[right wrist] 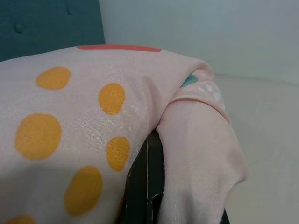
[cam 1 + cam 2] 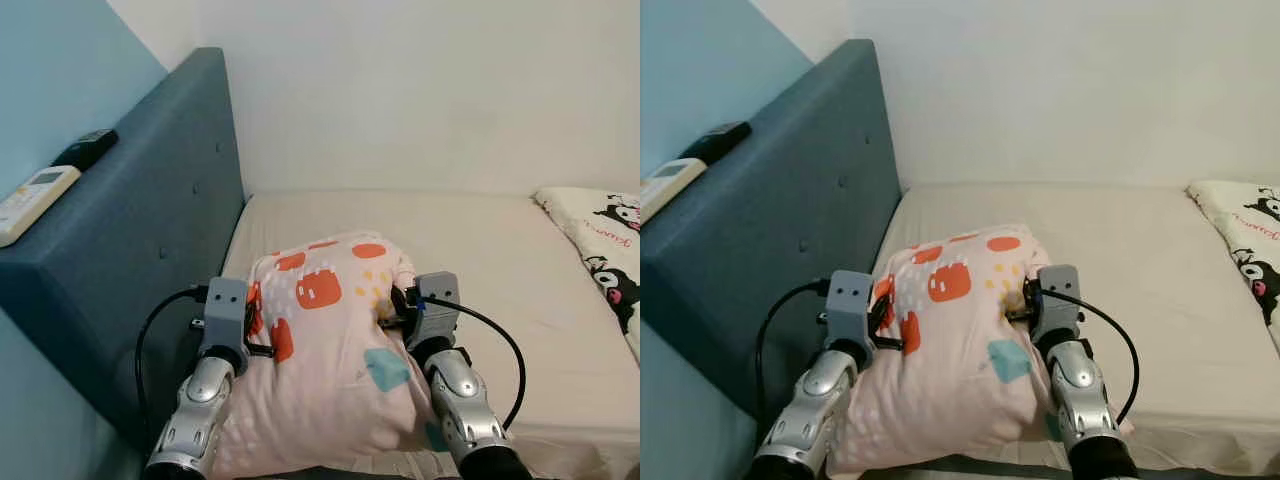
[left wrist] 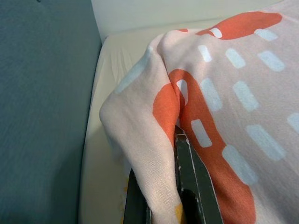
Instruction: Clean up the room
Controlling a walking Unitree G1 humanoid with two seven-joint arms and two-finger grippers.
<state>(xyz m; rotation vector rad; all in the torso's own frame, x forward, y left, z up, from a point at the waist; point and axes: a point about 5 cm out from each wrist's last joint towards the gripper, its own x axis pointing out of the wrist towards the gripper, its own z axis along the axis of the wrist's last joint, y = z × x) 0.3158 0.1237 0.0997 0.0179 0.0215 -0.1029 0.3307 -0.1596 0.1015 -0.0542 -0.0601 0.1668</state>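
A pale pink pillow printed with orange, teal and yellow shapes is held up over the near end of the bed, between my two arms. My left gripper is shut on the pillow's left edge; the left wrist view has a fold of the pink fabric pinched between the black fingers. On the pillow's right edge my right gripper is shut, and cloth drapes over a dark finger in the right wrist view.
The cream mattress stretches ahead to a white wall. A blue padded headboard runs along the left, with a white remote and a black remote on its top. A cartoon-print pillow lies at the right.
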